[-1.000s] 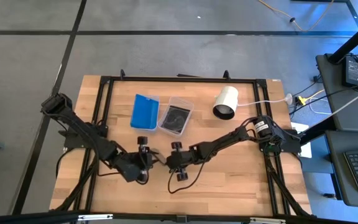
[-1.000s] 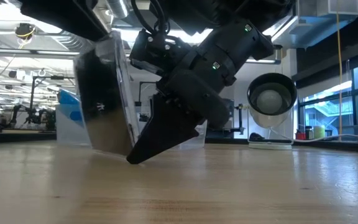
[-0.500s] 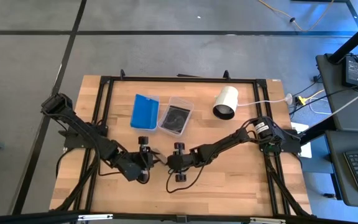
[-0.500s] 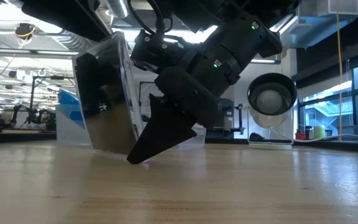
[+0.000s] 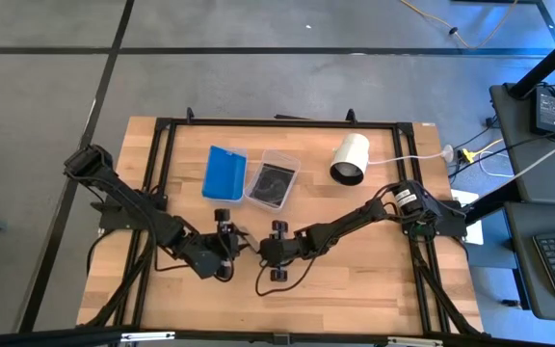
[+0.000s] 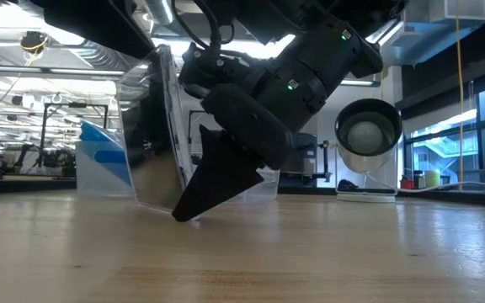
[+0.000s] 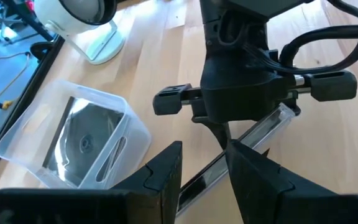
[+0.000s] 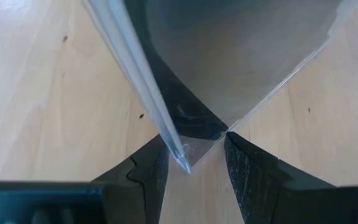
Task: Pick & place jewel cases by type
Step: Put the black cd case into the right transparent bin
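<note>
A dark jewel case (image 6: pixel 146 135) with a clear lid stands on edge, tilted, low over the table's near middle. Both grippers are shut on it. My left gripper (image 7: pixel 204 180) comes in from the table's left and my right gripper (image 8: pixel 191 168) from its right; they meet at the case (image 5: pixel 245 249). Blue cases fill one clear tub (image 5: pixel 224 173), and a dark case with a disc lies in a second tub (image 5: pixel 273 183). Whether the held case's low edge touches the wood, I cannot tell. My left gripper pinches the case across its two flat faces at one end of its upper edge (image 7: pixel 194 186). The fingers slant down from the table's left and lie across that edge. The case runs on edge away from them toward the other gripper. My right gripper has one corner of the case (image 8: pixel 188 152) between its two fingers (image 8: pixel 145 174), which slant down from the table's right. The case rises tilted from that corner, lid side (image 8: pixel 135 68) toward one finger. The fingertips (image 6: pixel 188 210) sit just at the tabletop.
A white cylinder with a dark mouth (image 5: pixel 350 159) lies on its stand at the back right. A black frame (image 5: pixel 167 135) borders the table. Bare wood (image 5: pixel 355 280) stretches to the near right.
My right gripper has rolled about its own pointing line without shifting place. The jewel case has turned with it: in the low view its dark face has swung and narrowed, while its low corner stays between the fingertips. Both holds are unchanged.
</note>
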Motion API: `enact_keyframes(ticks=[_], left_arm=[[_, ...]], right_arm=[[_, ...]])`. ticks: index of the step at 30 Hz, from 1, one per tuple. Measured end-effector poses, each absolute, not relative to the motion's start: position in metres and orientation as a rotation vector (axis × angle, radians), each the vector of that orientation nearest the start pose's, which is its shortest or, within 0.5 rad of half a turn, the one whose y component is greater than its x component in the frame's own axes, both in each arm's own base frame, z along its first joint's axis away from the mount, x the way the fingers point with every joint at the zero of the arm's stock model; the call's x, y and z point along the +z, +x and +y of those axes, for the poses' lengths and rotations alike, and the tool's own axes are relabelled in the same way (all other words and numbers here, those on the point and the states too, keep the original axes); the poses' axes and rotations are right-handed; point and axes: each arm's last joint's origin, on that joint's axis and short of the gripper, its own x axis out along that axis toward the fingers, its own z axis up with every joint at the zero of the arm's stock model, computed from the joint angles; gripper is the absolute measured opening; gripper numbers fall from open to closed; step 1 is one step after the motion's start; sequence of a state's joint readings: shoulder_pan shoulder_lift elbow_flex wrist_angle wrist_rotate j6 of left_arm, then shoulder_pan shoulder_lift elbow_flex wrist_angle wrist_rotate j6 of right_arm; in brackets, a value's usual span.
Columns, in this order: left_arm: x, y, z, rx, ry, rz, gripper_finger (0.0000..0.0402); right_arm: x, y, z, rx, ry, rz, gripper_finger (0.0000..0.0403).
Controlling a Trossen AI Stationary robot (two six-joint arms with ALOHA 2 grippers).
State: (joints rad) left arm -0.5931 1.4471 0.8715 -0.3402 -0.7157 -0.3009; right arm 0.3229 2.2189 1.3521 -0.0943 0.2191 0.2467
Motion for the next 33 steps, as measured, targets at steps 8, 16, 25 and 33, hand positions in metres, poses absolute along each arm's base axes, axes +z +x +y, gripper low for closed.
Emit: enact_keyframes(ticks=[8,16,25,33], left_arm=[[0.213,0.242,-0.140,0.197,0.266,0.699,0.0125],[0.223,0.237,-0.138,0.162,0.224,0.687,0.0125],[0.224,0.239,-0.133,0.163,0.214,0.693,0.0125],[0.226,0.241,-0.128,0.164,0.216,0.698,0.0125]], right_arm=[[0.087,0.418,0.133,-0.036,0.001,0.929,0.0159],[0.087,0.418,0.132,-0.051,0.013,0.928,0.0116],[0.087,0.418,0.132,-0.074,0.024,0.925,0.0086],[0.087,0.418,0.132,-0.086,0.044,0.923,0.0084]])
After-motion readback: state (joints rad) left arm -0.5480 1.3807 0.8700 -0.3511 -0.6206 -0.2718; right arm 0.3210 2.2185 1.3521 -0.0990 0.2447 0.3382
